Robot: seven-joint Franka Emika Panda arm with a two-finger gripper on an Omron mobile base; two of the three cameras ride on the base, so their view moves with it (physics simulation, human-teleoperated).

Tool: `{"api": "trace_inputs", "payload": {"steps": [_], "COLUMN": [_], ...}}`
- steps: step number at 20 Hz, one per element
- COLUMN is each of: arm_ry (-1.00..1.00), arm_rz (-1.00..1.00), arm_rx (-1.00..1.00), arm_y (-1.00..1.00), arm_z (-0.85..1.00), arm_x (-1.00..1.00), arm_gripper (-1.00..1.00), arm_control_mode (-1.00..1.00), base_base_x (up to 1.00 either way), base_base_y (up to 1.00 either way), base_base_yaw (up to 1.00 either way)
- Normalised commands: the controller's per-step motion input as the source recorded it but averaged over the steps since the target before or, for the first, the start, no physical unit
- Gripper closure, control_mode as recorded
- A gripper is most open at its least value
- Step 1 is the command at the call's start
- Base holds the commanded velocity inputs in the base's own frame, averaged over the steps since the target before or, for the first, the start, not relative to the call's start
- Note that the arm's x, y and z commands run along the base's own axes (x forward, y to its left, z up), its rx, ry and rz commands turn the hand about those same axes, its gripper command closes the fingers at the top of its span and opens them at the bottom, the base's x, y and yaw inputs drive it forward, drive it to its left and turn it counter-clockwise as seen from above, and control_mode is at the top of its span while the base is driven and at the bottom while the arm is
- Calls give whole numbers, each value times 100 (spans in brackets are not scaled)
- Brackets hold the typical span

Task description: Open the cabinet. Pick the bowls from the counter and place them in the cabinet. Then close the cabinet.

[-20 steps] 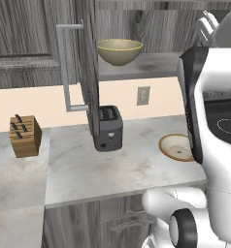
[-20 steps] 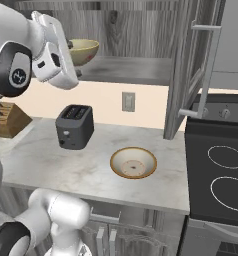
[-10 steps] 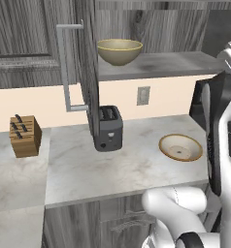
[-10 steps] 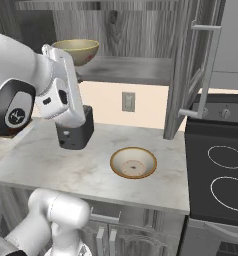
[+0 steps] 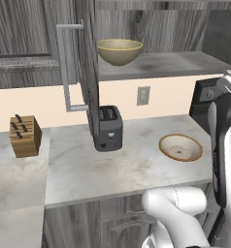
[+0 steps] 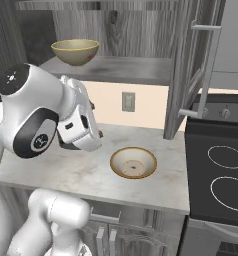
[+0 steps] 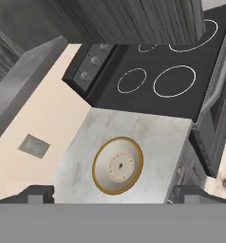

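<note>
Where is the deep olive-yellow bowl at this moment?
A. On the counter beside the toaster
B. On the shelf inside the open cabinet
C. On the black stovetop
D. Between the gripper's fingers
B: the olive-yellow bowl stands on the grey shelf of the open cabinet.

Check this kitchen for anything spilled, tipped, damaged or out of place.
Nothing stands out. The olive-yellow bowl sits upright on the cabinet shelf, the tan-rimmed bowl sits upright on the counter, and the toaster and knife block stand upright. No spills show.
</note>
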Motion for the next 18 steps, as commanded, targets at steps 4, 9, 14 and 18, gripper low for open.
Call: {"api": "trace_inputs", "payload": {"steps": [4,9,14,18], "arm_ry": [5,3,5,12], "arm_rz": [12,13,10,8], "arm_rx": [0,0,0,2], "arm_y": [0,0,0,0], "arm_z": [-29,-23,-23,-21], "arm_x": [0,-4,-4,0], "arm_gripper": [-100,-100,-100,-100], "arm_control_mode": [-100,-100,-100,-100], "base_base_x": [0,0,0,0], "base_base_y": [0,0,0,0], "base_base_yaw": [0,0,0,0]}}
